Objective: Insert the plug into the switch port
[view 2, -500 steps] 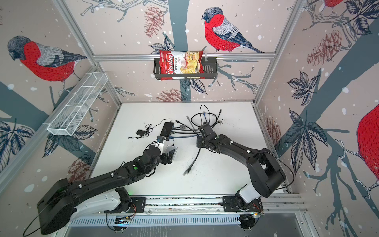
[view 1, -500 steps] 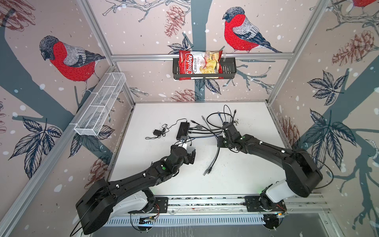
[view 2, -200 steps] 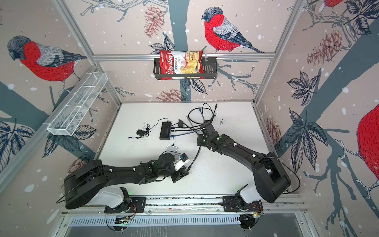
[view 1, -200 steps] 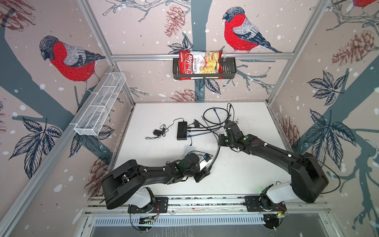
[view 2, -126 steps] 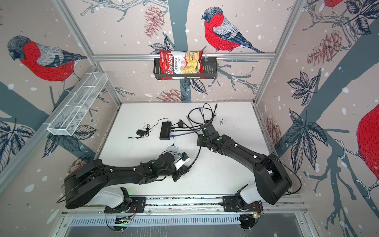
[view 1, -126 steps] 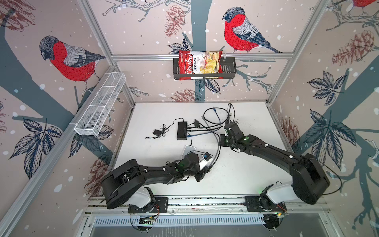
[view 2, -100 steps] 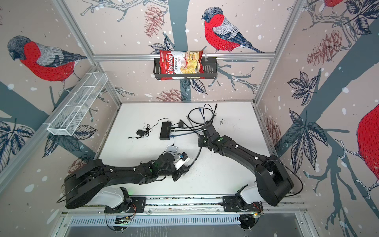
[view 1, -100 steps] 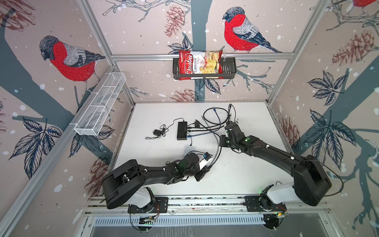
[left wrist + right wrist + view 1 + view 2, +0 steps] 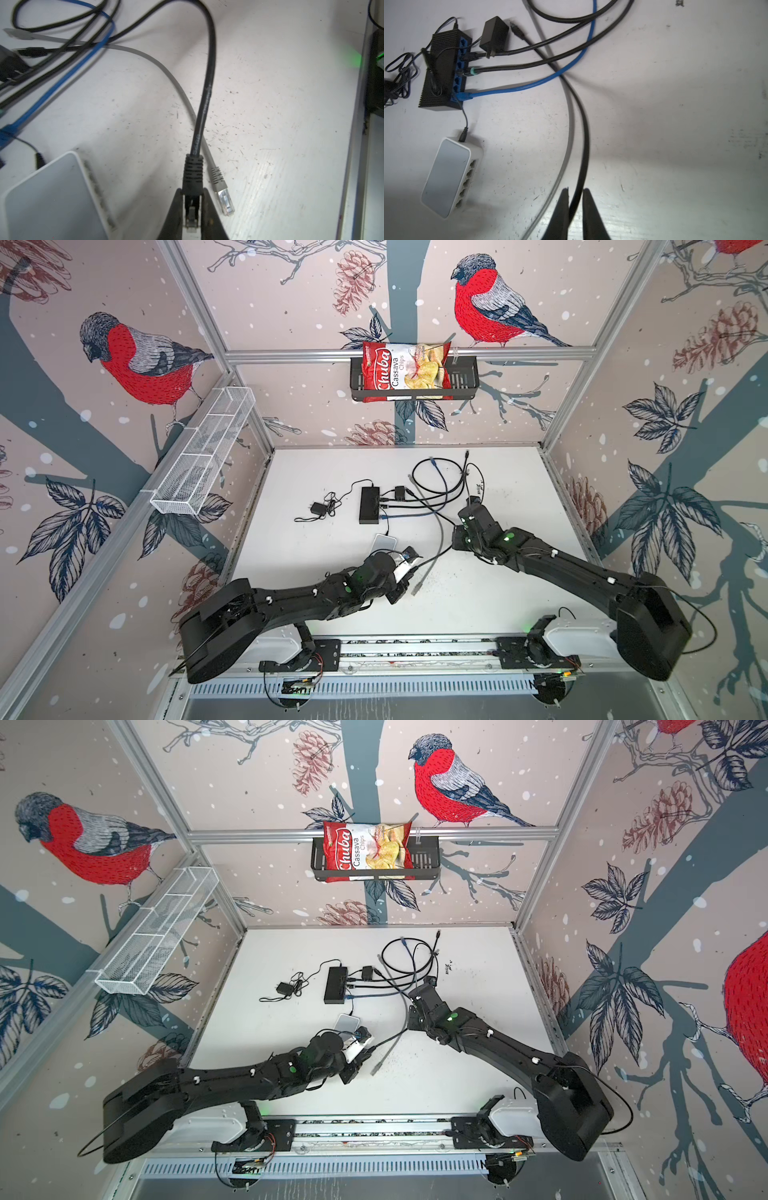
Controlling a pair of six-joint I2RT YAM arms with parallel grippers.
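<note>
**Plug gripped, not in a port yet**

Status: left gripper (image 9: 193, 192) is pinched on the black plug (image 9: 192, 176) at its ribbed boot. The clear connector tip sits back between the fingers. The plug is just beside the white switch (image 9: 52, 197) but apart from it. The port row (image 9: 97, 187) runs along the switch side nearest the plug.

The black cable (image 9: 207, 83) arcs away from the plug to the right gripper (image 9: 575, 192). Its jaws are narrowly parted and the cable runs between them, with a thin gap visible.

The grey cable (image 9: 176, 83) lies on the counter (image 9: 270, 104) under the black one. Its grey plug (image 9: 222, 193) is just beside the left fingers.

Further off, the black switch (image 9: 440, 70) has a blue cable (image 9: 529, 85) plugged in.
</note>
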